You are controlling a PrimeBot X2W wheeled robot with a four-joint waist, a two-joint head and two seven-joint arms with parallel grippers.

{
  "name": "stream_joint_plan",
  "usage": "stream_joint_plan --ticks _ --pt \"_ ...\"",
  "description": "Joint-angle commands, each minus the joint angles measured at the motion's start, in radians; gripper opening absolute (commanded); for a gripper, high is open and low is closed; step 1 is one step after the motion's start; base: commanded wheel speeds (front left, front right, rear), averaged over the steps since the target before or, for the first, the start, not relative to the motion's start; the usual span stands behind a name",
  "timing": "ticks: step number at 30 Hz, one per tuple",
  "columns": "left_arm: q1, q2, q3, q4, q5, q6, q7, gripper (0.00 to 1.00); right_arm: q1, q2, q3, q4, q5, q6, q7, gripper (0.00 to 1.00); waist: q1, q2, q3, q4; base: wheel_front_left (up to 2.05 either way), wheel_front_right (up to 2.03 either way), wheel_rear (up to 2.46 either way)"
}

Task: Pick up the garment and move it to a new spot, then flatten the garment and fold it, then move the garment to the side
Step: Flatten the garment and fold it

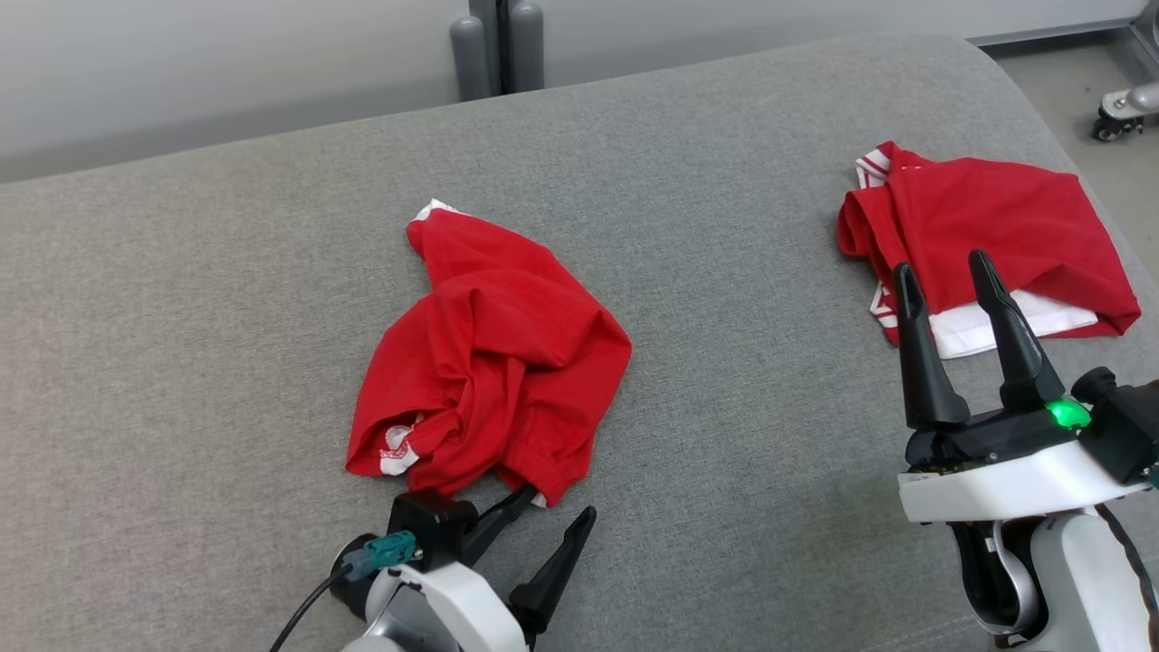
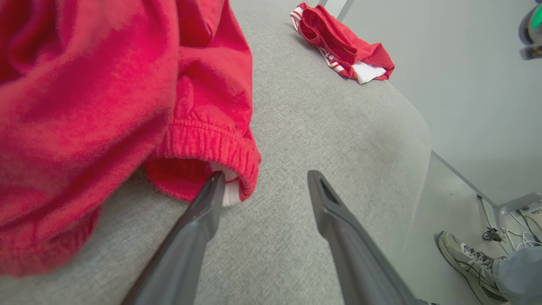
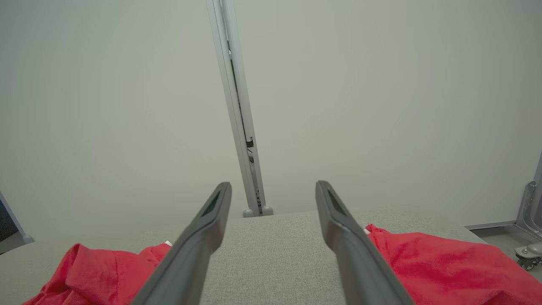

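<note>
A: How is the left tool [image 1: 560,503] being presented?
B: Wide open and empty; 1 finger [image 2: 211,190] is being rested against the elastic hem [image 2: 211,142] of the crumpled red garment [image 1: 489,353], mid tabletop [image 1: 181,317].
A: Handling?
B: Limp, light cloth is being expected; that thick hem is being judged the surest hold.

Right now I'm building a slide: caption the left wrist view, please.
Open left hand at the elastic hem of the crumpled red garment, on grey upholstery.
</note>
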Motion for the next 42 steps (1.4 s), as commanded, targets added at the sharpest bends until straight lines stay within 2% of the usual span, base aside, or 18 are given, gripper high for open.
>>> stream_joint_plan --ticks 1,5,6,7,11,14,21,25,28,31,37,42 --pt "-0.030 0.005 -0.005 0.002 -0.004 -0.001 -0.011 1.00 -0.005 0.002 -0.004 -0.002 -0.002 0.000 0.000 1.00 0.0000 0.0000 0.010 -0.011 0.00 0.00 0.00" --pt "-0.056 0.004 -0.020 0.017 -0.013 -0.001 -0.028 1.00 -0.003 0.007 -0.006 -0.001 -0.004 0.000 0.000 1.00 0.0000 0.0000 0.016 -0.012 0.00 0.00 0.00" --pt "-0.062 0.004 -0.024 0.023 -0.016 -0.001 -0.028 0.73 -0.002 0.008 -0.007 0.000 -0.005 0.000 0.000 1.00 0.0000 0.0000 0.016 -0.011 0.00 0.00 0.00" --pt "-0.067 0.004 -0.028 0.031 -0.018 -0.001 -0.026 0.00 -0.002 0.009 -0.007 0.001 -0.006 0.000 0.000 1.00 0.0000 0.0000 0.016 -0.009 0.00 0.00 0.00" --pt "-0.082 0.011 -0.031 0.025 -0.043 -0.001 -0.035 0.00 0.000 0.009 -0.014 0.001 -0.010 0.000 0.000 1.00 0.0000 0.0000 0.011 0.010 0.00 0.00 0.00" --pt "-0.078 0.024 -0.041 -0.024 -0.115 -0.001 -0.032 0.00 0.007 0.004 -0.016 0.005 -0.010 0.000 0.000 1.00 0.0000 0.0000 0.004 0.036 0.00 0.00 0.00" --pt "-0.053 0.144 -0.009 -0.184 -0.230 -0.001 0.011 0.00 0.014 -0.012 -0.017 0.009 -0.014 0.000 0.000 1.00 0.0000 0.0000 -0.016 0.114 0.00 0.00 0.00" --pt "-0.027 0.224 0.034 -0.271 -0.253 0.011 0.045 0.00 0.016 -0.024 -0.020 0.013 -0.012 0.000 0.000 1.00 0.0000 0.0000 -0.026 0.154 0.00 0.00 0.00" --pt "-0.010 0.258 0.059 -0.307 -0.270 0.020 0.055 0.00 0.017 -0.027 -0.022 0.014 -0.012 0.000 0.000 1.00 0.0000 0.0000 -0.029 0.169 0.00 0.00 0.00" --pt "0.017 0.318 0.103 -0.341 -0.277 0.045 0.064 0.00 0.014 -0.032 -0.022 0.016 -0.011 0.000 0.000 1.00 0.0000 0.0000 -0.031 0.185 0.00 0.00 0.00" --pt "0.085 0.405 0.183 -0.346 -0.284 0.122 0.072 0.00 0.020 -0.037 -0.023 0.021 -0.007 0.000 0.000 1.00 0.0000 0.0000 -0.037 0.196 0.00 0.00 0.00" --pt "0.136 0.421 0.240 -0.263 -0.294 0.172 0.033 0.00 0.027 -0.037 -0.029 0.034 0.000 0.000 0.000 1.00 0.0000 0.0000 -0.040 0.195 0.00 0.00 0.00"
